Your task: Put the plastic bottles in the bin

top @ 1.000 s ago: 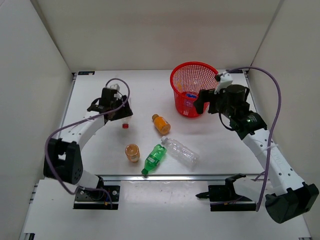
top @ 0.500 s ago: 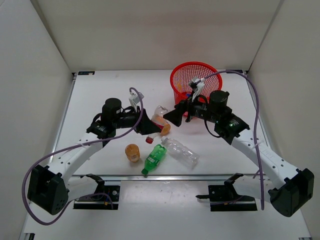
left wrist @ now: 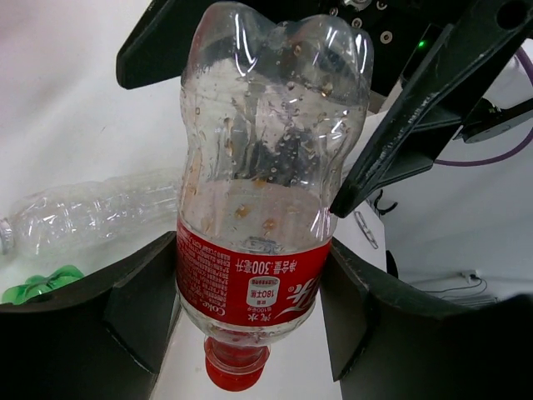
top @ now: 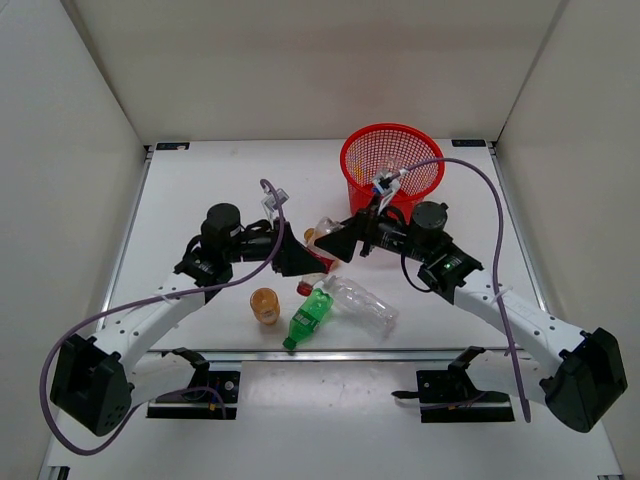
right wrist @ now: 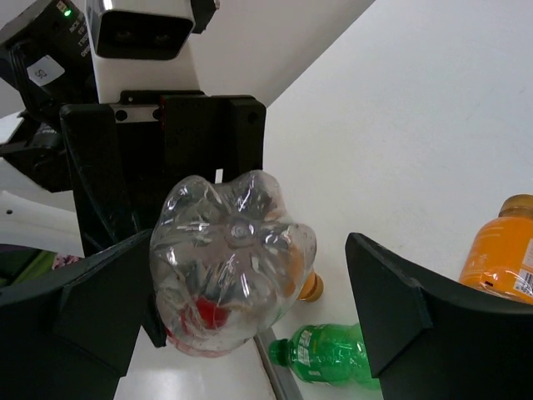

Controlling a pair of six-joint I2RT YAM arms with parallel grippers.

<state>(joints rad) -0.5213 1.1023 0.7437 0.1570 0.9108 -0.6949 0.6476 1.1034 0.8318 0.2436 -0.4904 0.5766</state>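
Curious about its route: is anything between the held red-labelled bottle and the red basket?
Yes: the right gripper, open around the base of the clear red-labelled plastic bottle in the left gripper, sits between it and the round red mesh bin.

The bin (top: pixel 391 160), at one o'clock on the white table (top: pixel 200 190), is bright red open mesh. Between the black left gripper (left wrist: pixel 250 312) and black right gripper (right wrist: pixel 241 317), the clear bottle (left wrist: pixel 258 167) has a red label with white print and a red cap. At six o'clock lie a green bottle (top: pixel 312 315) and a plain clear bottle (top: pixel 362 303), with an orange bottle (top: pixel 265 305) at seven.
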